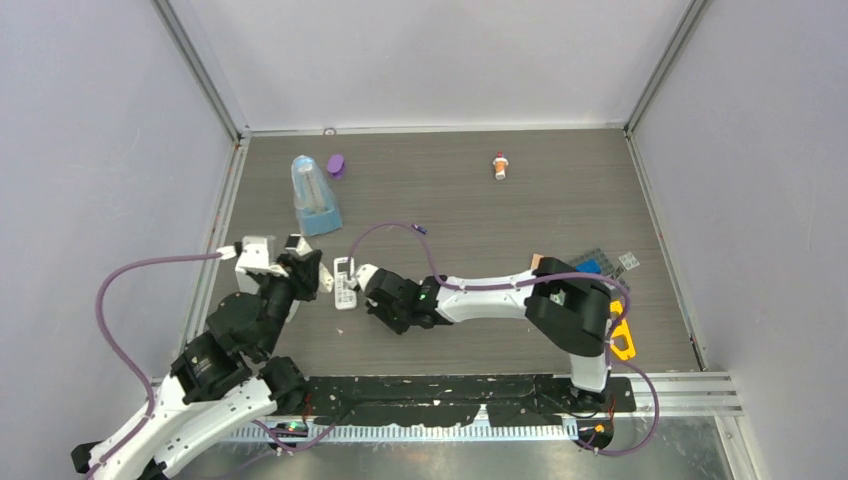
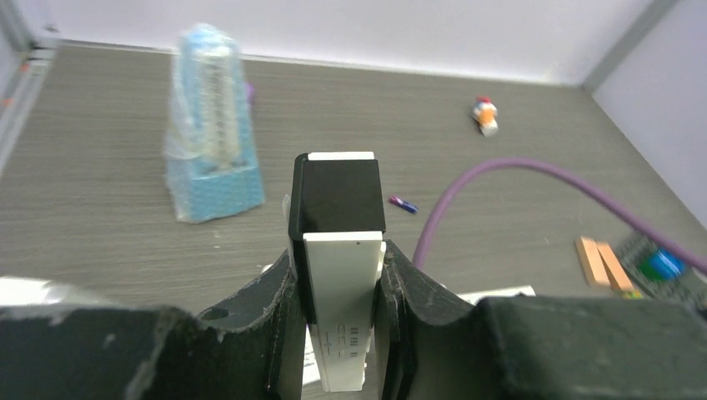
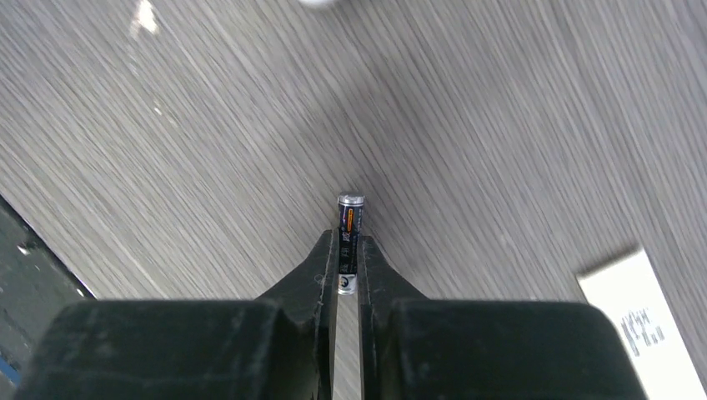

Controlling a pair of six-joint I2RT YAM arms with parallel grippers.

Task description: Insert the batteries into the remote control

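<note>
Now the right gripper [image 3: 348, 260] clamps a slim dark silver-tipped battery [image 3: 351, 217]; left gripper [image 2: 338, 287] grips a narrow black-tipped white bar [image 2: 338, 196].

The right end effector [image 3: 348, 247] pinches a dark battery [image 3: 350, 218]

I see a dark grey wood-grain tabletop [image 1: 560, 210] boxed in by 3 plain pale grey-lavender walls [image 1: 430, 60], with metal rails [image 1: 200, 70] running up the 2 back corners and soft, even light throughout.
</note>
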